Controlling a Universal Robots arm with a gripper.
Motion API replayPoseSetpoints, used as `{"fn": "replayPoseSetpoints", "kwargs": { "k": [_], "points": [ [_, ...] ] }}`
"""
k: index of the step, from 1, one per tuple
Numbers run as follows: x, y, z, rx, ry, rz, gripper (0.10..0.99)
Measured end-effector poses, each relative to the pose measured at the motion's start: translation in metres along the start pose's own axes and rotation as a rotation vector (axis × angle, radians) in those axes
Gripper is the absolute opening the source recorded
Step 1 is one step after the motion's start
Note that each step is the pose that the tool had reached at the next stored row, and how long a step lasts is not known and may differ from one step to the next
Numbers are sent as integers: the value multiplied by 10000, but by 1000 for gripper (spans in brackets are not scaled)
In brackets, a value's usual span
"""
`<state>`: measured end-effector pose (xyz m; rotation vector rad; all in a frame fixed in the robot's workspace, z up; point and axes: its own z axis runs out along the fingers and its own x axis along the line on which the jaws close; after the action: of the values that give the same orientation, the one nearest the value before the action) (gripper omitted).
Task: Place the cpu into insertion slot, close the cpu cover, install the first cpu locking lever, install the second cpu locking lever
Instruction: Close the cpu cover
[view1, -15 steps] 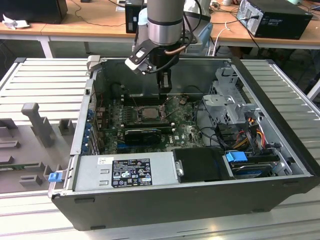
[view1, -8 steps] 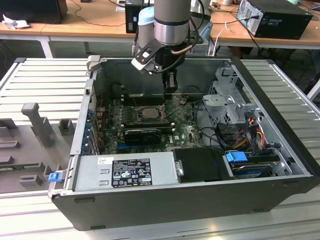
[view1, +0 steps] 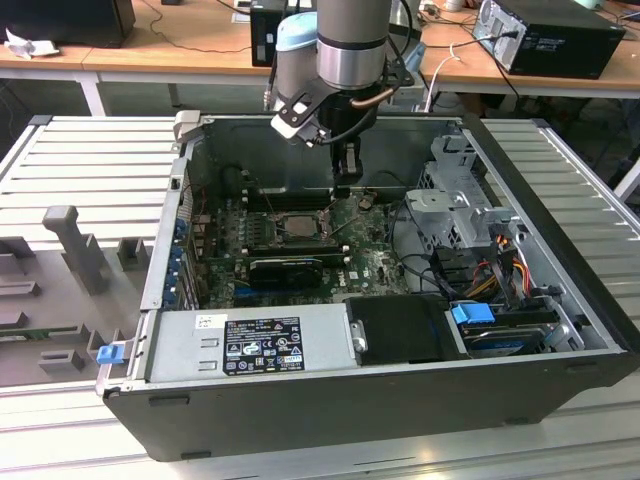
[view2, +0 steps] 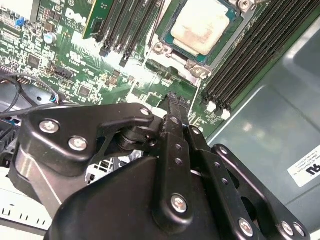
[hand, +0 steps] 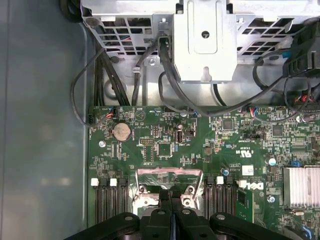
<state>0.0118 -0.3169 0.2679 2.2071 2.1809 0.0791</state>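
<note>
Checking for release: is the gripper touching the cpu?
Apart. In the second wrist view, bare motherboard shows between the gripper and the cpu.

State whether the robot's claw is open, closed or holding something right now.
Claw: closed, fingers pressed together with nothing visible between them, tips close to the cpu.

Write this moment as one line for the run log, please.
cpu: seated | cpu cover: open | gripper: shut, empty, tips near cpu cover
</note>
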Motion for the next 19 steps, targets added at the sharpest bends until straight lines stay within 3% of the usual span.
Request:
{"fn": "replayPoseSetpoints", "kwargs": {
  "k": [9, 19],
  "points": [
    [4, 53, -9, 1, -20, 0, 106],
    [8, 315, 18, 5, -23, 0, 106]
  ]
}}
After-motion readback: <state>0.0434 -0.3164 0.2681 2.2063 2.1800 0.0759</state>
